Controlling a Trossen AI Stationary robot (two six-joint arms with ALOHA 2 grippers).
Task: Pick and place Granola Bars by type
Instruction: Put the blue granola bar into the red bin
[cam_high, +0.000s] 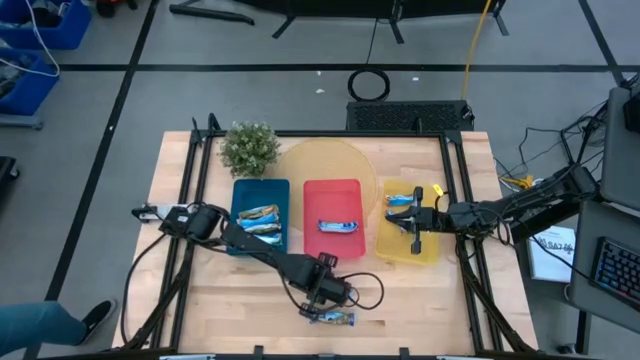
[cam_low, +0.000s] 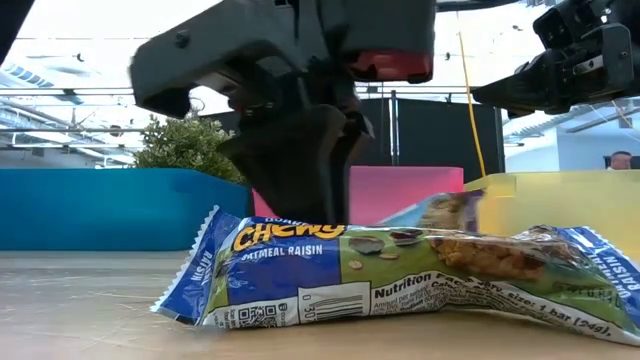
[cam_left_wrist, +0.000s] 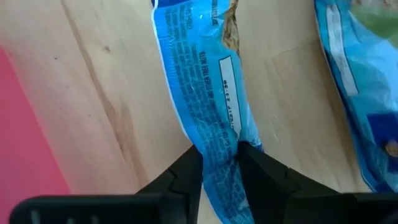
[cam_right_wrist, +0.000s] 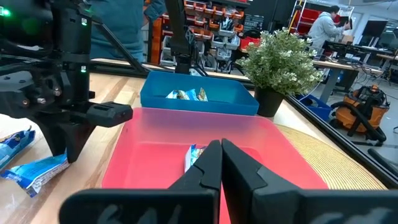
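Jaws of our left gripper (cam_left_wrist: 219, 163) pinch a blue-wrapped granola bar (cam_left_wrist: 202, 87) lying on the counter (cam_high: 420, 300) at six o'clock of the red tray (cam_high: 331, 195), while our right gripper (cam_right_wrist: 220, 163) hangs closed and empty over the yellow tray (cam_high: 408, 252)

Dark jointed arms, black cables, wedge-shaped fingers (cam_left_wrist: 186, 171)

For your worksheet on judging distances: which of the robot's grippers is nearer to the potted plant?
Left. The left gripper is at the table's front edge, well in front of the potted plant; the right gripper hangs over the yellow tray, farther off across the table.
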